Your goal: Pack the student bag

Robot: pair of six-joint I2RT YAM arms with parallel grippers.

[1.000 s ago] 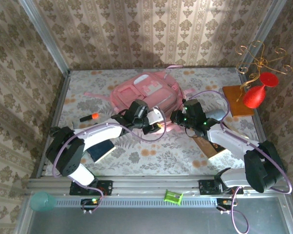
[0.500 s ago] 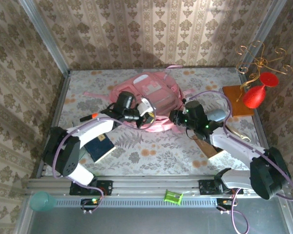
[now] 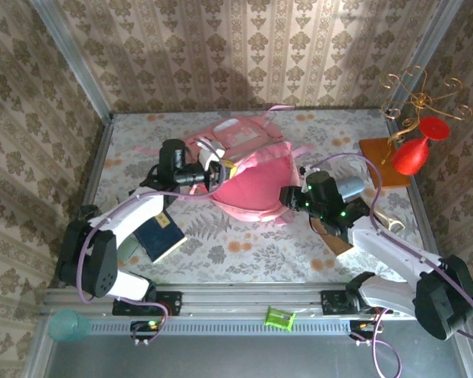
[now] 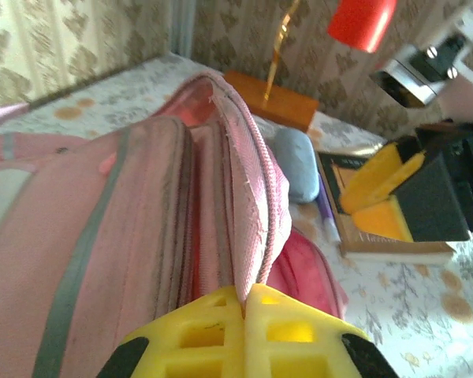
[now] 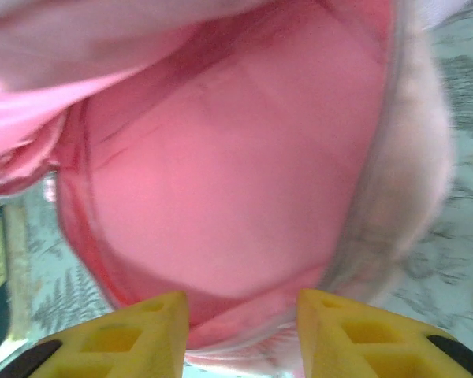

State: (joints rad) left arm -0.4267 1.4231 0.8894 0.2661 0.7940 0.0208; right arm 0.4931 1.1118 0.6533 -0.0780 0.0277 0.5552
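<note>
Top external view is showing one student bag (image 3: pixel 252 185) lying mid-way across the table (image 3: pixel 244 252), mouth gaping. Left gripper (image 4: pixel 244 298) is pinching its flap edge, fingers fully together. Right gripper (image 5: pixel 243 305) is hovering at the lower rim, fingers parted. Bare tabletop is running along the near edge.

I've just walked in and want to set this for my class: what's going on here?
Two robot arms are working on a pink student bag lying on the table. The left gripper is shut on the edge of the bag's flap, holding it lifted so the pink inside shows. The right gripper sits open at the lower rim of the opening. A dark book and a pale blue item lie outside the bag.
</note>
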